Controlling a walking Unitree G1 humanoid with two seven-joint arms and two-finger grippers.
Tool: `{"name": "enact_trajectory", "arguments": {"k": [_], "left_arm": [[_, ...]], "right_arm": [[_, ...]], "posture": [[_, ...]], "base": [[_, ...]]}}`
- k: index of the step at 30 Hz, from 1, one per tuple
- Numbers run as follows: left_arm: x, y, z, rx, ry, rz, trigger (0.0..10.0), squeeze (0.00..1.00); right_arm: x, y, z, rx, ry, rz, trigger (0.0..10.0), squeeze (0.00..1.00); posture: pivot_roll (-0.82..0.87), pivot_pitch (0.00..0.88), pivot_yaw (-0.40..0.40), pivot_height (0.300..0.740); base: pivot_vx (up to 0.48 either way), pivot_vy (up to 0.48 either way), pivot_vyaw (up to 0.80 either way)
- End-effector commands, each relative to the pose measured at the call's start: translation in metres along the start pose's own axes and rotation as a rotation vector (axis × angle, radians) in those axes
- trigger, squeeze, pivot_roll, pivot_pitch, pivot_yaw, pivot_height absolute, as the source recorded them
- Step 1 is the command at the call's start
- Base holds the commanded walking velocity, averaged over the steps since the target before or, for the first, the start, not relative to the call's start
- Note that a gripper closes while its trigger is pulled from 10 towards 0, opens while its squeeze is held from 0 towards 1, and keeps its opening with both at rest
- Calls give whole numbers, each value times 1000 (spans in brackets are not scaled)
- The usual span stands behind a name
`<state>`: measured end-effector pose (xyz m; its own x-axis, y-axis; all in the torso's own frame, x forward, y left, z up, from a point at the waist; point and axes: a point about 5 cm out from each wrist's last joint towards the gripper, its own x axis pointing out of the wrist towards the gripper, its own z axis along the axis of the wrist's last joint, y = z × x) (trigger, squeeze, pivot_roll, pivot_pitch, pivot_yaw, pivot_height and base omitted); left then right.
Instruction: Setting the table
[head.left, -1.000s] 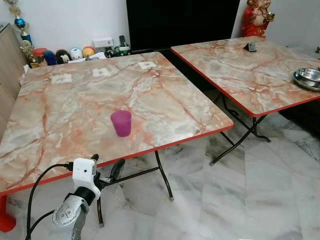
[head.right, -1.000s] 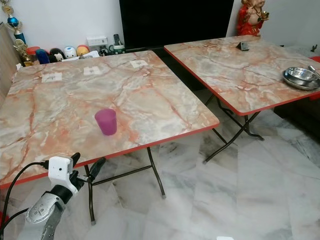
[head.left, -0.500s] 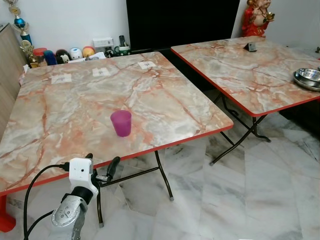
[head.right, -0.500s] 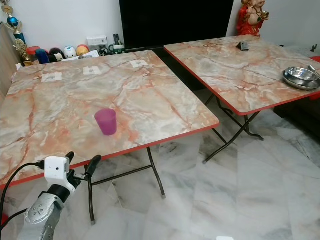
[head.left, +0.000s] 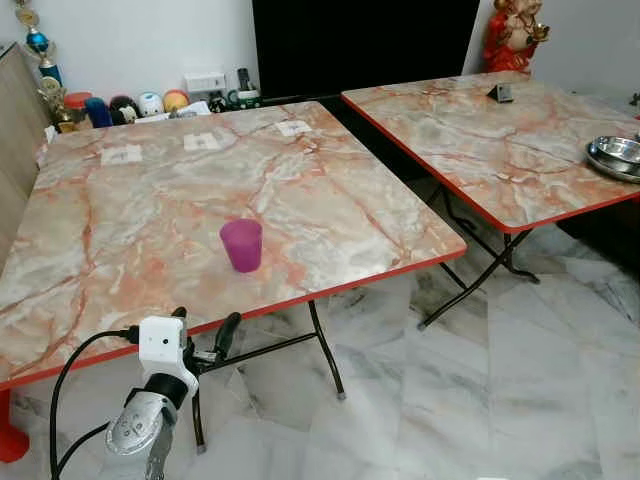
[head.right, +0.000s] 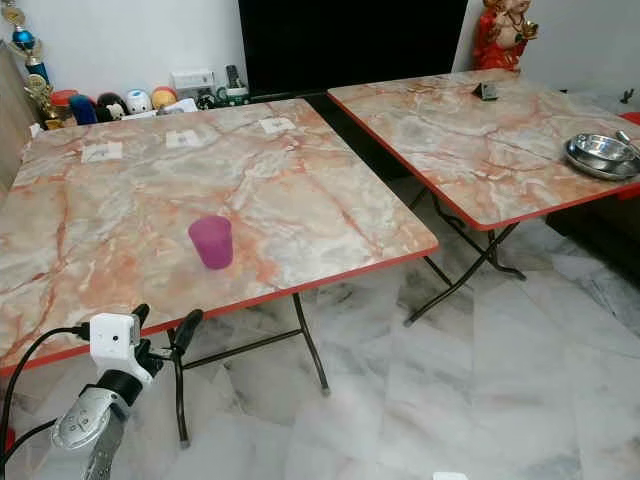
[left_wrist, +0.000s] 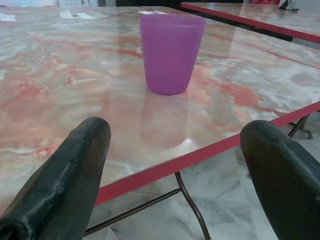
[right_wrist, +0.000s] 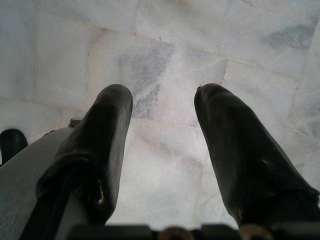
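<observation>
Cup: a small purple plastic cup (head.left: 242, 245), plain, tapering toward its base.
Pose: upright, mouth up; its inside cannot be made out.
Place: on the near tabletop (head.left: 150, 215), marble-patterned with a red edge, a little in from the front edge and roughly midway along it.
Surroundings: nothing touches it; bare marble all round.
Steel dishes: shiny stacked plate and bowl (head.right: 603, 154) at the right edge of the second tabletop (head.right: 480, 130), well apart from the cup.
</observation>
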<state>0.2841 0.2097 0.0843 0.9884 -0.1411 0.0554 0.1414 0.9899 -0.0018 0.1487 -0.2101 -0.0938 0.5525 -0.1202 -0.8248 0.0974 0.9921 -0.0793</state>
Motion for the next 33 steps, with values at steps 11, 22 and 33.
{"name": "enact_trajectory", "arguments": {"k": [11,22,33], "left_arm": [[0,2,4,-10,-23,11,10000,0],[3,6,44,-13,-218,46,10000,0],[5,-12,61,20,-275,-46,10000,0]], "right_arm": [[0,-1,2,-1,-9,0,10000,0],[0,-2,3,-5,-10,2,10000,0],[0,-1,3,-3,-12,3,10000,0]], "posture": [[42,26,-34,740],[44,30,-37,740],[47,31,-35,740]], "base": [[244,0,0],[24,0,0],[0,0,0]]}}
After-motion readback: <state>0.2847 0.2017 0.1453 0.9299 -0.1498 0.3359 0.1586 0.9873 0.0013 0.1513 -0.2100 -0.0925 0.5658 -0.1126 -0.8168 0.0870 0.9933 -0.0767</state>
